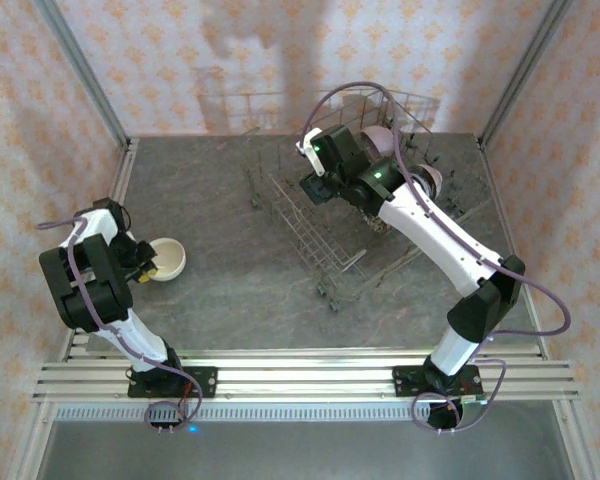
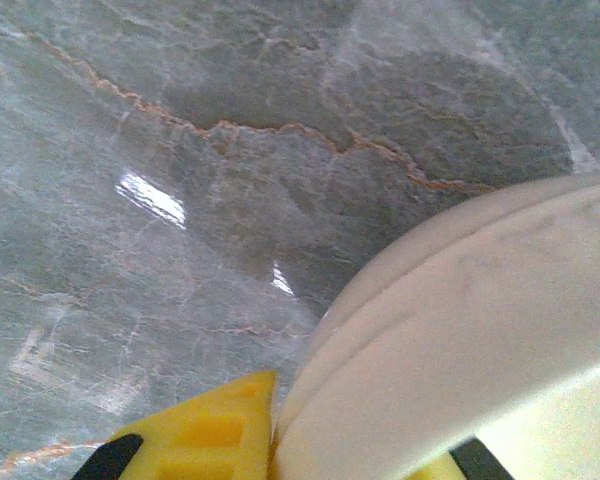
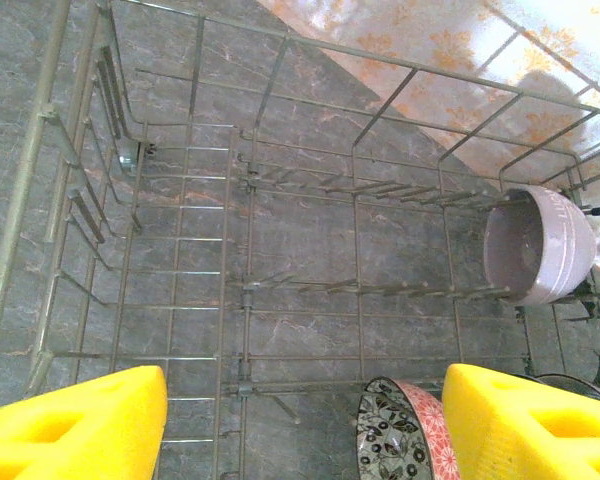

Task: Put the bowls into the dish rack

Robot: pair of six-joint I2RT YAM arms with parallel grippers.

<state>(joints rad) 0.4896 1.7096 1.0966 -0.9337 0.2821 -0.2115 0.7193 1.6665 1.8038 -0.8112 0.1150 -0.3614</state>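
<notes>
The cream-white bowl (image 1: 167, 258) is pinched by the left gripper (image 1: 147, 268), well left of the dish rack (image 1: 330, 262); a mauve bowl (image 3: 538, 245) and a patterned bowl (image 3: 400, 440) are stood inside it, beneath the spread right gripper (image 3: 305, 405).

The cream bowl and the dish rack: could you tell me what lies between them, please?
In the top view, only bare grey table lies between the cream bowl and the dish rack.

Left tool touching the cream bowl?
Touching. Left wrist view: the left tool's yellow pad sits flush against the cream bowl's outer wall, no gap visible.
</notes>
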